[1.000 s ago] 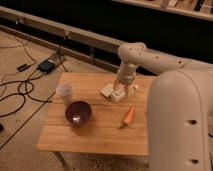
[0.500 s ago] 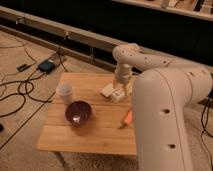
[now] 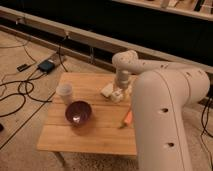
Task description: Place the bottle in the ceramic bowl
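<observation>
Hanging low over table [image 3: 95, 136]: gripper [image 3: 121, 86] | bottle [image 3: 107, 91] just beside it

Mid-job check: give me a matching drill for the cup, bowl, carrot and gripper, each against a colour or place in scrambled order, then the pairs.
Things:
1. cup
2. bowl
3. carrot
4. gripper

Colour or place:
A. orange, near the right edge of the table
B. dark maroon, just in front of the cup
C. at the pale items toward the back of the table
D. white, near the left edge

Pairs: 1-D, 2-B, 3-A, 4-C
</observation>
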Controlling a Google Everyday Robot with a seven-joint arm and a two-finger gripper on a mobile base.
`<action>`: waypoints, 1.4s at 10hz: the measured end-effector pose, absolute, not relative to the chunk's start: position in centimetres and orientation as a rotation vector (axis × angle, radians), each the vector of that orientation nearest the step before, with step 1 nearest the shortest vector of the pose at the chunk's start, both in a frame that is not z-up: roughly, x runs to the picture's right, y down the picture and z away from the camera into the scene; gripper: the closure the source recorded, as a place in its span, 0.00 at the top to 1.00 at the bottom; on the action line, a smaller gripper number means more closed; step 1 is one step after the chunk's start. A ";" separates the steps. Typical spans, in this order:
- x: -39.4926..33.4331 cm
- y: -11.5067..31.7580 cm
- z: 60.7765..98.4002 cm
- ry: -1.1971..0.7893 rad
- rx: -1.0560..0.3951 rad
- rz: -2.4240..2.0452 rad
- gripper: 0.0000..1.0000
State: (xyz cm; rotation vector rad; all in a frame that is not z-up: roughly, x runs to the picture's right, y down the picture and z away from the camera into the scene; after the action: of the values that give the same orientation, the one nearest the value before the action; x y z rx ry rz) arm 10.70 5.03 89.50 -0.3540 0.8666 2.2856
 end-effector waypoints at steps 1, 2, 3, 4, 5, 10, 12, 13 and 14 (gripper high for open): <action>10.9 5.2 89.6 0.857 -0.344 2.298 0.65; 11.2 5.5 89.7 0.852 -0.334 2.311 0.65; 11.4 5.6 89.7 0.847 -0.330 2.319 0.65; 11.6 5.6 89.7 0.846 -0.327 2.322 0.65; 11.6 5.6 89.7 0.846 -0.327 2.322 0.65; 11.4 5.5 89.7 0.844 -0.329 2.320 0.65; 11.8 5.1 89.8 0.836 -0.320 2.337 0.65; 12.1 5.0 89.9 0.833 -0.316 2.343 0.65; 12.1 4.9 89.8 0.834 -0.316 2.345 0.65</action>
State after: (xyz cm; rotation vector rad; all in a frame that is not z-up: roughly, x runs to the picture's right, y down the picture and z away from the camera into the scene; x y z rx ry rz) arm 12.14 4.93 89.85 -0.3155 0.8338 2.3449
